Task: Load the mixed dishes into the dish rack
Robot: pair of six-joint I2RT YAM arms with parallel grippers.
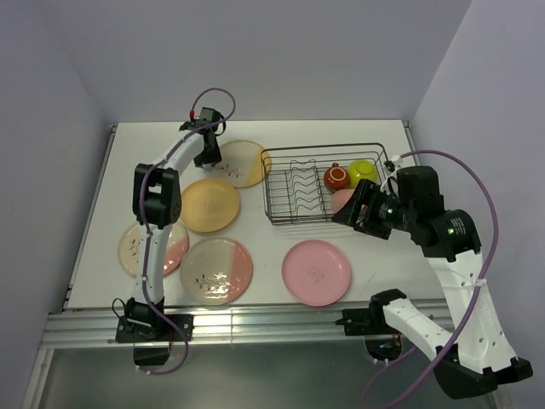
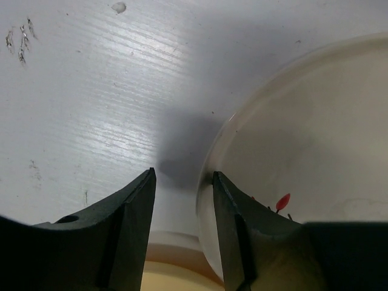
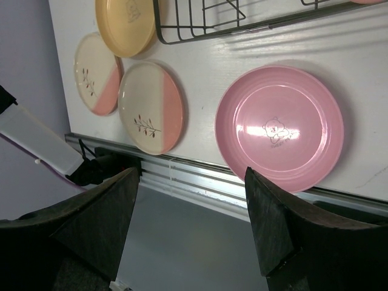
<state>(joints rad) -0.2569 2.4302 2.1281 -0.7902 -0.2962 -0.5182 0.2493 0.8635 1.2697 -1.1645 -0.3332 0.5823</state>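
A white table is carrying the dish rack far right, holding a red mug, lime bowl and pink tumbler. The left gripper, half open, is straddling the rim of a cream plate left of the rack. The right gripper is hovering wide open, gripping nothing.

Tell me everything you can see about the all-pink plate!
The pink plate is round, glossy and pink all over, like glazed ceramic, with stepped rings around its rim and a tiny animal drawing in the middle. It lies flat, face up, on the white table near the front edge, outside the dish rack. Nothing else touches it.
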